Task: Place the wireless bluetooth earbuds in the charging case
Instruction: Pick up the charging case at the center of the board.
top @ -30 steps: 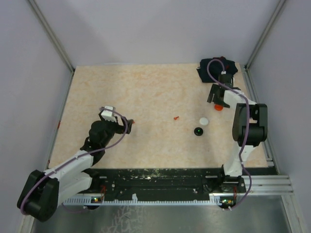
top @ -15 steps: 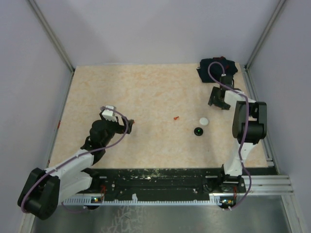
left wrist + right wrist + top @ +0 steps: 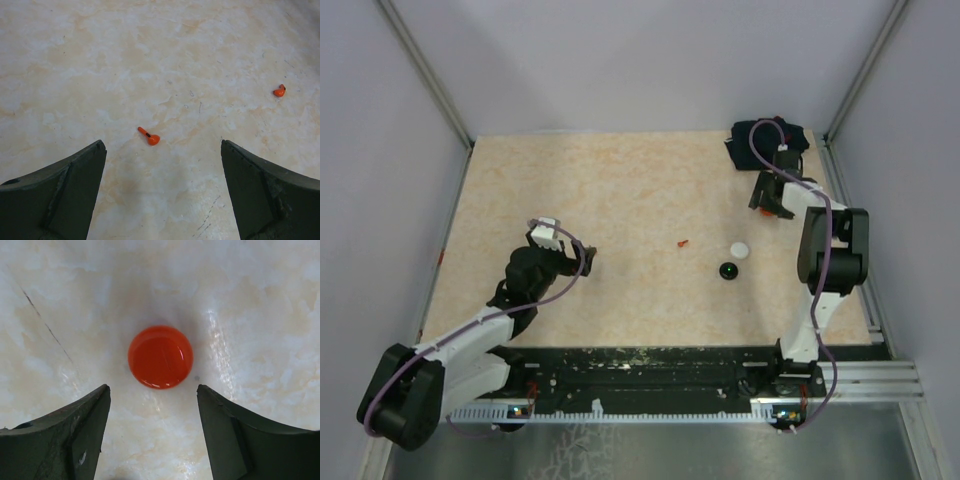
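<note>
Two small red stemmed plastic earbuds are on show from the left wrist camera, both lying loose on the beige marbled tabletop [image 3: 620, 180]. The nearer red earbud [image 3: 149, 136] sits just ahead of the left gripper [image 3: 162, 146], roughly on the line between its two dark fingertips, with bare table on either side and nothing touching it. That claw is spread wide and holds nothing at all. The farther red earbud [image 3: 279, 91] lies well off to the right of that view, apart from the first; from above it shows near the middle of the table. Over on the right side, the right gripper [image 3: 152, 390] points down at a round, glossy red puck [image 3: 160, 357]. The puck rests flat on the table just beyond the fingertips and centred between them. Those jaws stand apart, released, and neither finger makes contact with the puck. From above, the arm partly covers that puck. A round white puck [image 3: 739, 249] and a round black puck with a green spot [image 3: 728, 270] sit close together, nearer the arm bases and between the two arms. A dark cloth bundle [image 3: 767, 140] fills the far right corner, just beyond the right arm's wrist.
</note>
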